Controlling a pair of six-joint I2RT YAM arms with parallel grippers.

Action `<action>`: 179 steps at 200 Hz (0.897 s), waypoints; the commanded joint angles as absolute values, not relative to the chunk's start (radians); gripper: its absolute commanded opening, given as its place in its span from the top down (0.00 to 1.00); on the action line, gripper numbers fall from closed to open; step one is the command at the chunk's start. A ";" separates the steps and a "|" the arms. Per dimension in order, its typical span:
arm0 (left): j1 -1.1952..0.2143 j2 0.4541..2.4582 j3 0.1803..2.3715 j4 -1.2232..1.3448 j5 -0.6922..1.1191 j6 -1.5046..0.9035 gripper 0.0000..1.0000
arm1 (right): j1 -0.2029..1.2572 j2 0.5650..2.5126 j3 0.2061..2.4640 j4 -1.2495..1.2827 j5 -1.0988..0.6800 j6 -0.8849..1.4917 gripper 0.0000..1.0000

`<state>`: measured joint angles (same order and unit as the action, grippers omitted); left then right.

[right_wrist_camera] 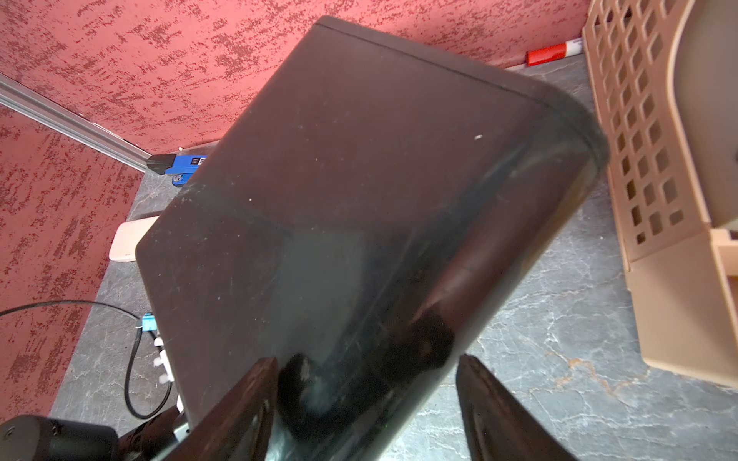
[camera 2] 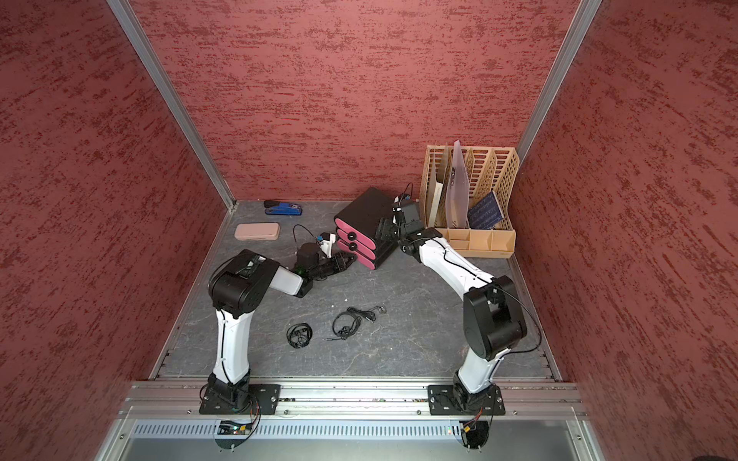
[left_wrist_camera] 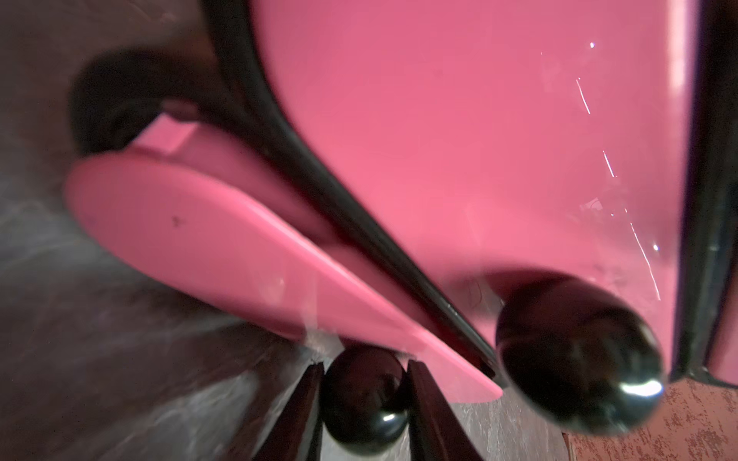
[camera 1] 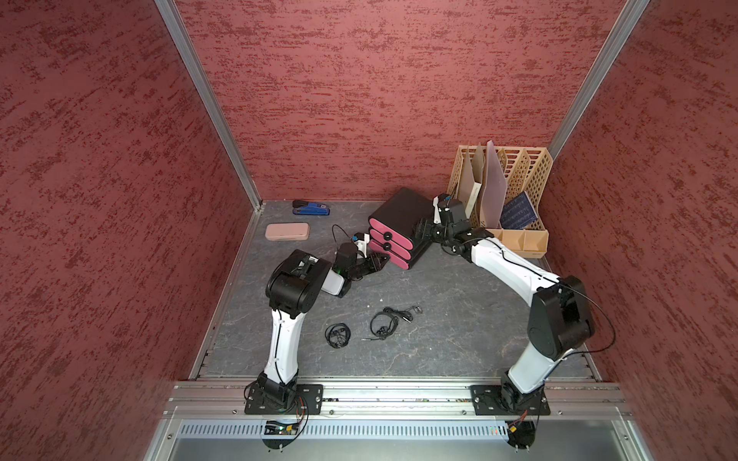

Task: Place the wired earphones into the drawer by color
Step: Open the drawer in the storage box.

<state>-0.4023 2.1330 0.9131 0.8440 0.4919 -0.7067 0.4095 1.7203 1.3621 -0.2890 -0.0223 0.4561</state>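
Two black wired earphones lie on the table in both top views: a tight coil (camera 1: 338,334) (camera 2: 299,334) and a looser one (camera 1: 389,321) (camera 2: 353,319). The black drawer unit (camera 1: 401,207) (right_wrist_camera: 359,179) has three pink fronts with black knobs. My left gripper (camera 1: 382,260) (left_wrist_camera: 364,367) is shut on the bottom drawer's knob (left_wrist_camera: 364,399). That bottom drawer (left_wrist_camera: 199,239) stands slightly out of the case. My right gripper (camera 1: 421,233) (right_wrist_camera: 365,359) is open, and its fingers straddle the case's upper side edge. No earphones of another color show.
At the back left lie a blue stapler (camera 1: 310,208) and a pink flat case (camera 1: 286,231). A beige file organizer (camera 1: 507,191) with sheets and a navy notebook stands at the back right, close beside the drawer unit. Behind the unit lies a red marker (right_wrist_camera: 553,52).
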 commanded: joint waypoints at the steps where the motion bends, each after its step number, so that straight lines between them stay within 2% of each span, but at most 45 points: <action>1: -0.394 2.104 0.863 0.850 0.485 -0.701 0.69 | 0.413 1.735 1.338 -0.359 -0.014 0.450 0.25; 109: -0.343 1.948 0.597 0.939 0.482 -0.689 0.69 | 0.414 1.731 1.335 -0.368 -0.002 0.451 0.25; 179: -0.307 1.919 0.490 1.001 0.486 -0.698 0.69 | 0.414 1.723 1.331 -0.376 0.005 0.446 0.26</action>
